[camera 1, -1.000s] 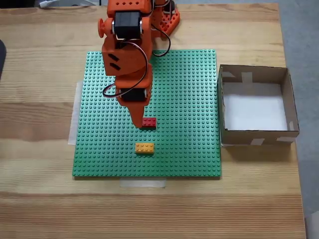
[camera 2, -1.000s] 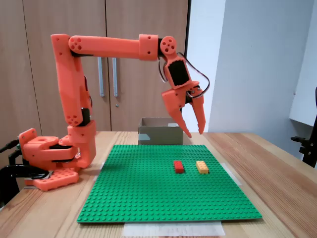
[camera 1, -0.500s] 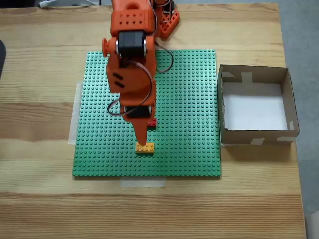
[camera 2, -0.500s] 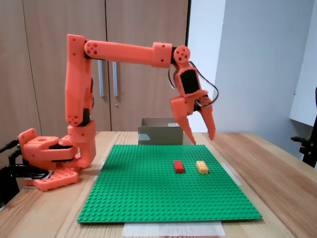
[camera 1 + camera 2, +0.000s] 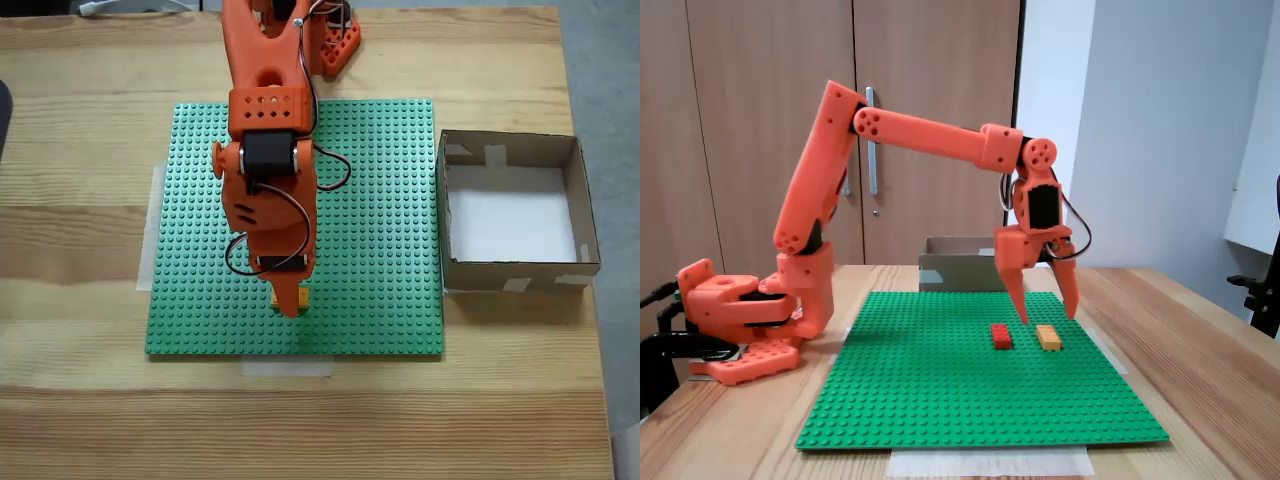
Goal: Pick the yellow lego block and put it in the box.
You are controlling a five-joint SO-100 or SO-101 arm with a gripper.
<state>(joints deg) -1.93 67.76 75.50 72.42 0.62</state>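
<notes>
On the green baseplate (image 5: 970, 385), the yellow brick (image 5: 1048, 337) lies just beside a red brick (image 5: 1001, 336). The orange gripper (image 5: 1049, 318) hangs over the yellow brick with its two fingers spread apart, one on each side, holding nothing. The cardboard box (image 5: 515, 212) stands off the plate's right edge in the top-down fixed view.

Your orange arm (image 5: 930, 140) reaches out from its base (image 5: 735, 320) at 9 o'clock in a fixed view — wrist bent straight down. Gripper (image 5: 1048, 318) points toward 6 o'clock, fingers (image 5: 1016, 292) spread apart — nothing between them.
</notes>
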